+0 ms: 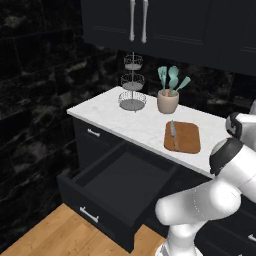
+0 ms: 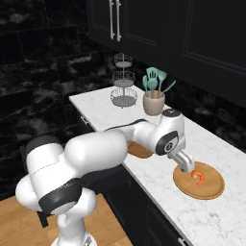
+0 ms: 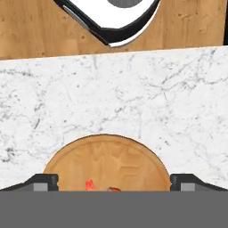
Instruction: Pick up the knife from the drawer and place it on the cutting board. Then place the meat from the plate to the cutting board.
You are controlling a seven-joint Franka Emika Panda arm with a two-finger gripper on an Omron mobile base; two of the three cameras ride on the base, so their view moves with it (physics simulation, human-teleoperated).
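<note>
Red-orange meat (image 2: 198, 177) on wooden plate (image 2: 211, 188)

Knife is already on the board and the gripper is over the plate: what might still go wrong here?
1. The small red-orange meat lump sits near the middle of the round tan wooden plate; the open gripper may close beside it.
2. The slim wooden-handled knife occupies part of the brown rectangular cutting board, so the meat could land on it.

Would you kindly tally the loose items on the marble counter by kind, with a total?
Cutting board: 1
Knife, lying on the board: 1
Round plate: 1
Meat, on the plate: 1
Utensil crock: 1
Teal spatulas in the crock: about 4, they overlap
Three-tier wire stand: 1
Total: about 10
</note>
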